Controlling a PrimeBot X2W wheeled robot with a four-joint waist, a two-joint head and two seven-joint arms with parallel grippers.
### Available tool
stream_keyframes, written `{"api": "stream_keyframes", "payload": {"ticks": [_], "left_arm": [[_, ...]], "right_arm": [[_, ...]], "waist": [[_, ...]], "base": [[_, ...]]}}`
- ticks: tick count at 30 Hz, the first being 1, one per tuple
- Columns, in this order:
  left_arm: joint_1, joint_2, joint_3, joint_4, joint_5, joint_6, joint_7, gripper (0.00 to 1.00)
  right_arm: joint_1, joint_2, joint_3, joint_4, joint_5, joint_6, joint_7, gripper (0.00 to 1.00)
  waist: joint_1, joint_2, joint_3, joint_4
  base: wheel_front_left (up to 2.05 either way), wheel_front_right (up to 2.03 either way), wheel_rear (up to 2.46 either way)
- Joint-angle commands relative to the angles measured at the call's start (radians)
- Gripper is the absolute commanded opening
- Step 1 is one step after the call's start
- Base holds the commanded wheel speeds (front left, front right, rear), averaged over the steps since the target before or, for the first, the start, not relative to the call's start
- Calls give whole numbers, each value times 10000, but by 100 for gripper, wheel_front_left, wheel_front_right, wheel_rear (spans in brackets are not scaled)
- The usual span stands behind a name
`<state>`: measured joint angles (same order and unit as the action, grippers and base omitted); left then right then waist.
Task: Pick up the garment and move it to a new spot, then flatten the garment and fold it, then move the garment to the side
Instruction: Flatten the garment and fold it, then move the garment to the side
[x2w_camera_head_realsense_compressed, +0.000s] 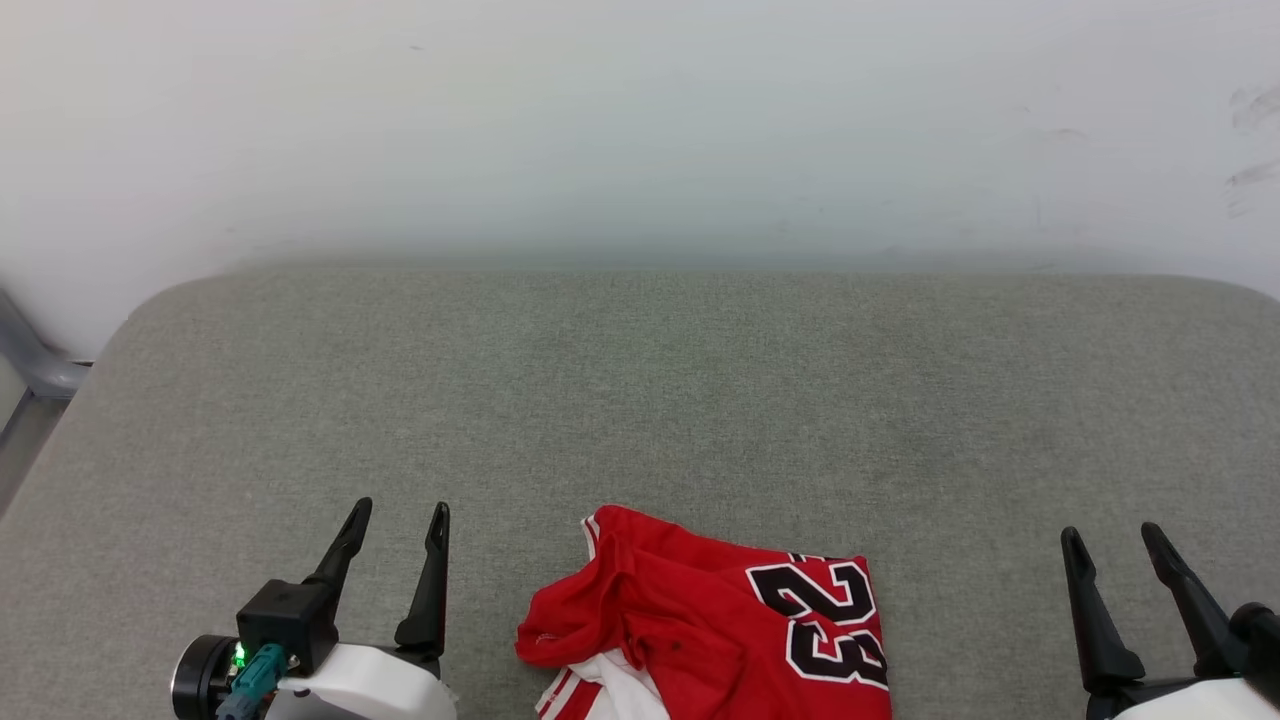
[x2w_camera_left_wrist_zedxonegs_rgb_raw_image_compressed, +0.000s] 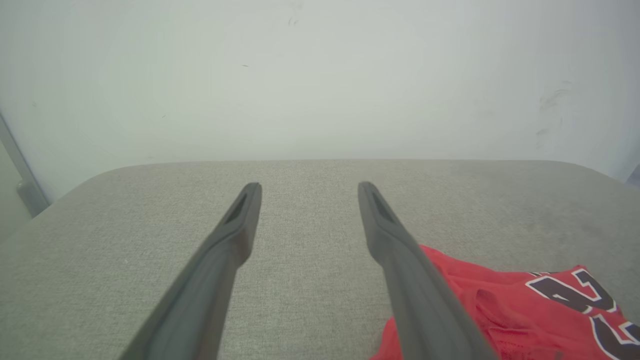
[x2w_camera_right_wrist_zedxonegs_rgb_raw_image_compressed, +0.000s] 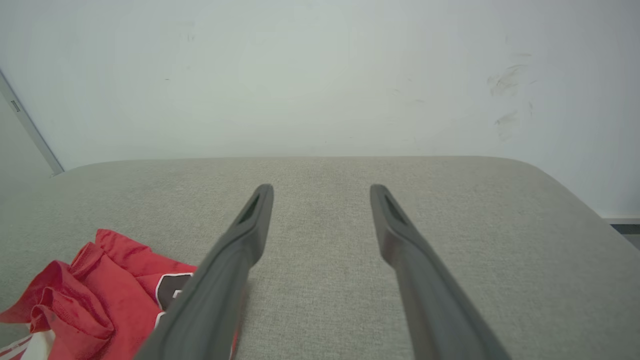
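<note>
Both jaw pairs stand apart and empty; the garment (x2w_camera_head_realsense_compressed: 700, 620) sits bunched at the near edge of the grey pad (x2w_camera_head_realsense_compressed: 640, 400) between them, closer to the left gripper (x2w_camera_head_realsense_compressed: 400, 510) than the right gripper (x2w_camera_head_realsense_compressed: 1110, 532), so I'd lead left.

White forearms (x2w_camera_head_realsense_compressed: 360, 690) end in long dark jaws; left has teal plug (x2w_camera_head_realsense_compressed: 255, 680).

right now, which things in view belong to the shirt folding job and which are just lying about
Belongs to the job:
red 23 jersey, crumpled at the near edge
left tool and right tool, both open, one on each side of it
grey padded surface under it

Just there:
white wall
scuff marks on it
grey metal bar, far left
</note>
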<state>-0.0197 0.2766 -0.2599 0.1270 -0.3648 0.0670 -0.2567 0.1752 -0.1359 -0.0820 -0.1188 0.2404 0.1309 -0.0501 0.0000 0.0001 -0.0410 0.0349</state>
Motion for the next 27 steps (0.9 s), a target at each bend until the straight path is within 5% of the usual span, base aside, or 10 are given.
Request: {"api": "stream_keyframes", "payload": {"ticks": [1,18,27], "left_arm": [[157,56,-17,-33,22,41,24,100],[67,139,-64,-158,-44,194,14,100],[-407,-34,-113,-348,-3,51,-45,100]], "right_arm": [[131,71,-1,-100,-84,-4,29,100],[137,294,-248,-447,298,-4,911,100],[-81,-396,-1337,660,2208,-4,3423,100]], "waist": [[0,-1,-1,-15],[0,-1,117,-66],[0,-1,694,354]], "base": [[0,0,0],[0,0,0],[0,0,0]]}}
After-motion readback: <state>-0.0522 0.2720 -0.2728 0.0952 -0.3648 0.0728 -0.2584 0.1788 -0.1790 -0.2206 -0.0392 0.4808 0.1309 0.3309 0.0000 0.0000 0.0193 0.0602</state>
